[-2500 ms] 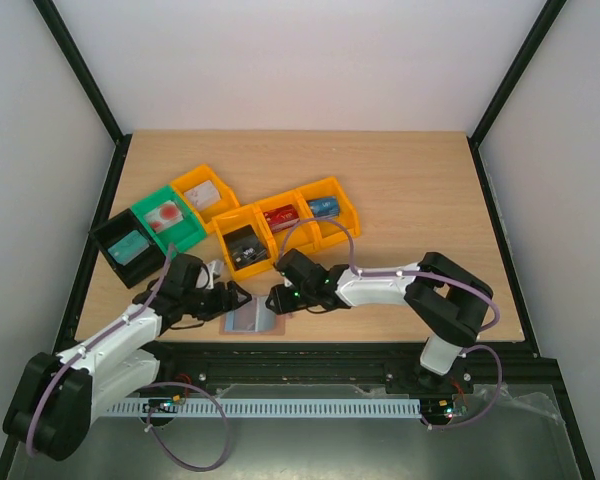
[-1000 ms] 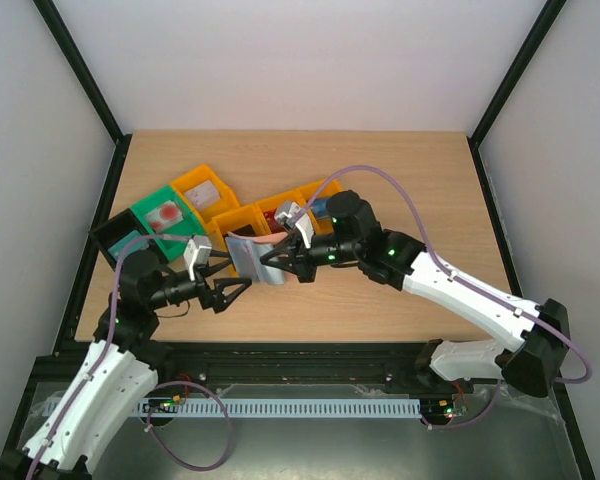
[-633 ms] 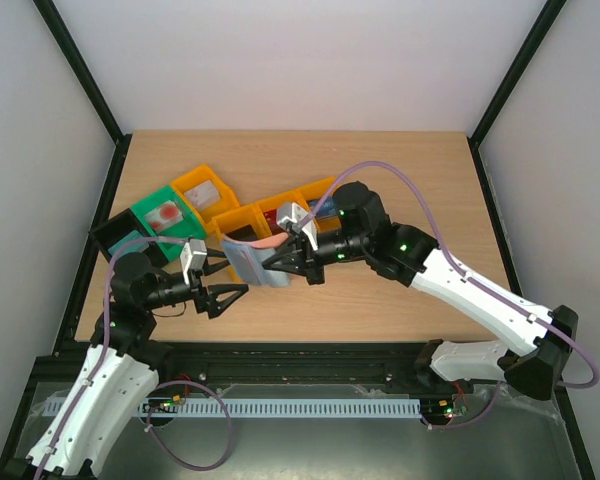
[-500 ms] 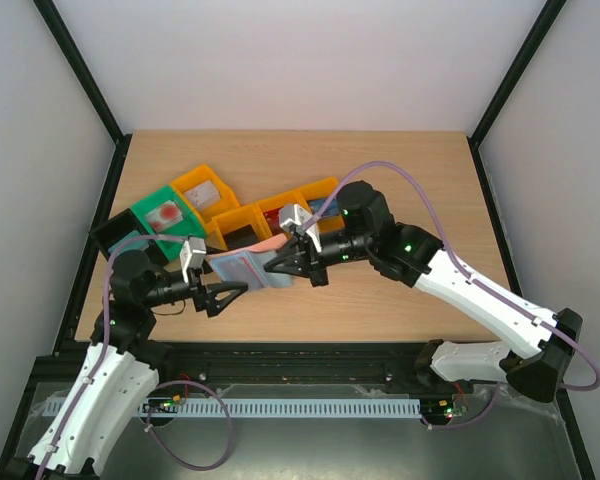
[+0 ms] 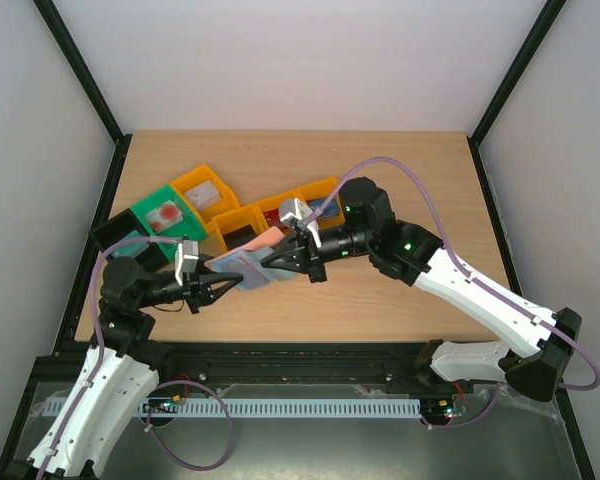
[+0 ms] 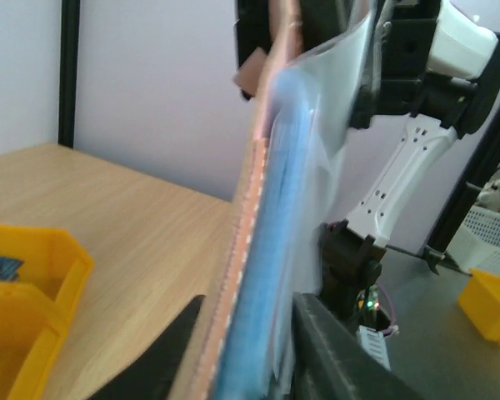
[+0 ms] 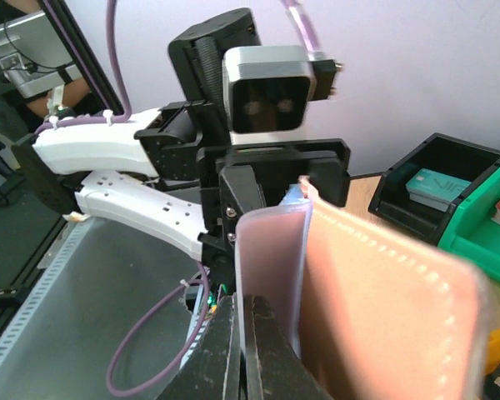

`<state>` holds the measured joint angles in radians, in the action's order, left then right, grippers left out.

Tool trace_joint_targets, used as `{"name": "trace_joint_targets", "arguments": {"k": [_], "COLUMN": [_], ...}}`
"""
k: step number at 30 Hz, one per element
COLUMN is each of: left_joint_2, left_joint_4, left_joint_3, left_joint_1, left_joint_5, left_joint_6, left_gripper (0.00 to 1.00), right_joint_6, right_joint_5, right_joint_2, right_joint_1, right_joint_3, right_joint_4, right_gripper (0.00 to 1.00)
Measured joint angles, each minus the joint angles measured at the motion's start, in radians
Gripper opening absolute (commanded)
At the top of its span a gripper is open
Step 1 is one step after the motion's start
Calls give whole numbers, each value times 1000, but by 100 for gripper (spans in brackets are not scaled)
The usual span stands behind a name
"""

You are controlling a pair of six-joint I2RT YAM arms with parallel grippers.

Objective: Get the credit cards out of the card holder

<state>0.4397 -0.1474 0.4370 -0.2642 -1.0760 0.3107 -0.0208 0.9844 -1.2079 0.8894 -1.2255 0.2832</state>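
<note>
The card holder (image 5: 242, 265) hangs in the air above the table's front, tan outside and light blue inside, stretched between both grippers. My right gripper (image 5: 278, 262) is shut on a thin pale inner leaf of it, seen at the fingertips of the right gripper (image 7: 246, 304) beside the tan cover of the card holder (image 7: 383, 300). My left gripper (image 5: 218, 287) holds its lower left end. In the left wrist view the card holder (image 6: 267, 250) runs edge-on between the fingers of the left gripper (image 6: 250, 304), both pressed against it. No credit card face shows inside it.
A row of bins lies behind the arms: black (image 5: 115, 238), green (image 5: 152, 200) and yellow (image 5: 192, 181) at left, orange ones (image 5: 238, 222) (image 5: 277, 203) (image 5: 338, 205) towards the middle. Several hold card-like things. Bare wood lies at the right and far side.
The left gripper's jaws, wide open a second ago, have come together on the card holder's lower end. The holder has swung flatter and lower to the left; the right gripper is now shut on it.
</note>
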Motion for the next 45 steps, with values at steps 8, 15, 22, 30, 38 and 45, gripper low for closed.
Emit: {"name": "trace_joint_targets", "arguments": {"k": [8, 15, 22, 30, 38, 45], "left_joint_2": [-17, -26, -36, -29, -16, -15], "left_joint_4": [-47, 69, 194, 244, 243, 243], "left_joint_3": [-12, 0, 37, 76, 76, 80], "left_joint_1": [-6, -6, -6, -6, -6, -5], "left_joint_5": [24, 193, 184, 145, 143, 135], "left_joint_6": [48, -8, -216, -306, -285, -277], "left_gripper": [2, 2, 2, 2, 2, 2], "right_joint_6": [66, 85, -25, -135, -105, -45], "right_joint_5": [-146, -493, -480, -236, -211, -323], "right_joint_2": [-24, -21, -25, -77, -126, -128], "right_joint_1": [-7, -25, -29, -24, 49, 59], "right_joint_3": [1, 0, -43, -81, -64, -57], "right_joint_4": [-66, -53, 57, 127, 58, -17], "right_gripper": [27, 100, 99, 99, 67, 48]}}
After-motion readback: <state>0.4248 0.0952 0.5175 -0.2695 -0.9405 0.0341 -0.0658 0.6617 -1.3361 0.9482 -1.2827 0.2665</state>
